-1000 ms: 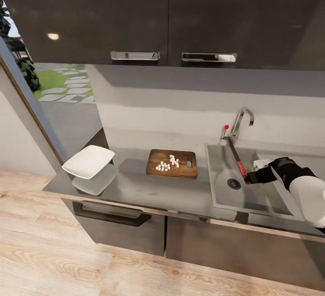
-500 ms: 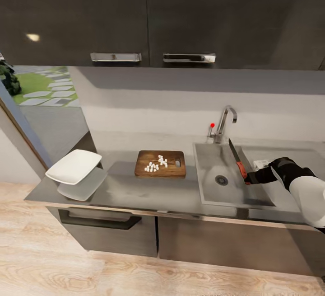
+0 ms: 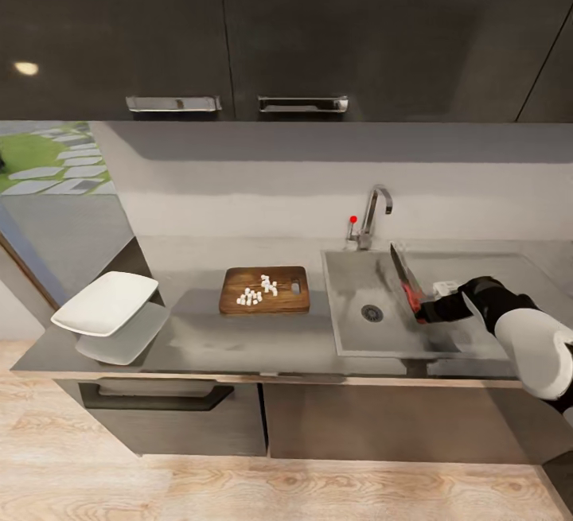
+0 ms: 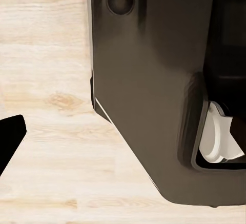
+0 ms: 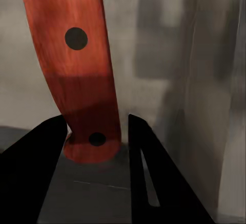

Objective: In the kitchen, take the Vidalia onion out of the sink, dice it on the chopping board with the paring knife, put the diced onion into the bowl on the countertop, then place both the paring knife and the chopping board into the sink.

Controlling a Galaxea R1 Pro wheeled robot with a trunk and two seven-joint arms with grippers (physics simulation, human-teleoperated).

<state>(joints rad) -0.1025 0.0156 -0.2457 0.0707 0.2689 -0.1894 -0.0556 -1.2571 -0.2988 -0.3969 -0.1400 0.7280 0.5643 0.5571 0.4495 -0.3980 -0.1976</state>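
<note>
Right hand (image 3: 423,316) closed on the orange-red handle of the knife (image 3: 403,279), held over the sink (image 3: 350,338), blade pointing toward the tap (image 3: 371,214); whether the left hand is open or closed cannot be told. Left of the sink, the brown board (image 3: 264,290) carries small white onion pieces (image 3: 258,290), and a white bowl (image 3: 105,303) sits tilted at the far left end of the grey counter (image 3: 207,342). Dark glossy cabinets (image 3: 239,28) hang above a pale wall; light wood floor (image 3: 239,489) lies below.
</note>
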